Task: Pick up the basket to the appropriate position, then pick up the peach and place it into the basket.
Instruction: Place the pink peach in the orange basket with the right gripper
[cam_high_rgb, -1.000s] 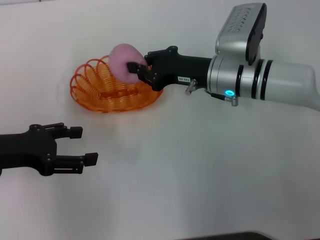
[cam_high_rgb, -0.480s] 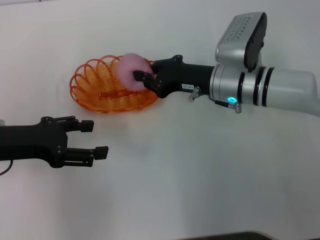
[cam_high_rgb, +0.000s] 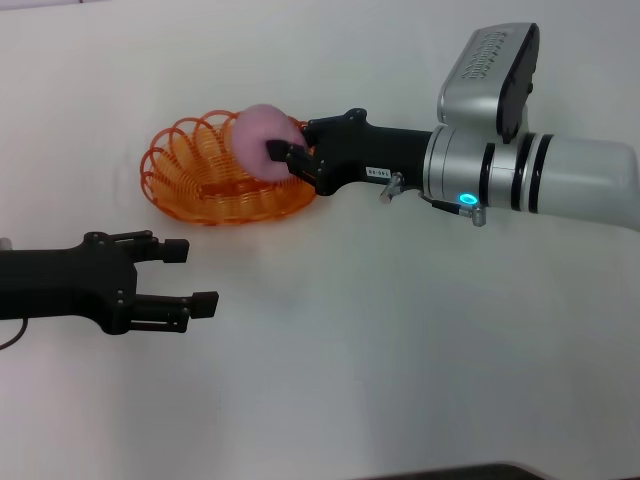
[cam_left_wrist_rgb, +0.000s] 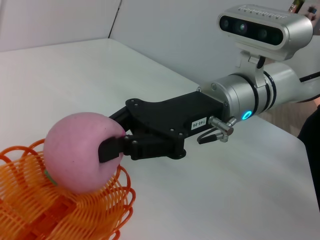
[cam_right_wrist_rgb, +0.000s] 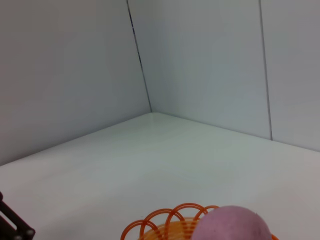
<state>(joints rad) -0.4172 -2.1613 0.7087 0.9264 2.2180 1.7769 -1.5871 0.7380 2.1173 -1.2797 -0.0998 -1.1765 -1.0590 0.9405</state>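
The orange wire basket (cam_high_rgb: 205, 175) stands on the white table at the back left; it also shows in the left wrist view (cam_left_wrist_rgb: 60, 210) and the right wrist view (cam_right_wrist_rgb: 165, 222). The pink peach (cam_high_rgb: 262, 140) is at the basket's right end, resting low against the wires. My right gripper (cam_high_rgb: 285, 152) is shut on the peach (cam_left_wrist_rgb: 80, 150), one finger (cam_left_wrist_rgb: 111, 148) pressed on its side. The peach's top shows in the right wrist view (cam_right_wrist_rgb: 232, 226). My left gripper (cam_high_rgb: 190, 277) is open and empty, in front of the basket and apart from it.
The white table (cam_high_rgb: 400, 350) extends wide to the front and right. Grey walls (cam_right_wrist_rgb: 75, 65) stand behind the table. My right arm (cam_high_rgb: 540, 175) reaches in across the back right.
My right gripper has barely moved and still holds the peach at the basket's right end. My left gripper has moved right and a little up. Since half a second ago almost nothing has moved.
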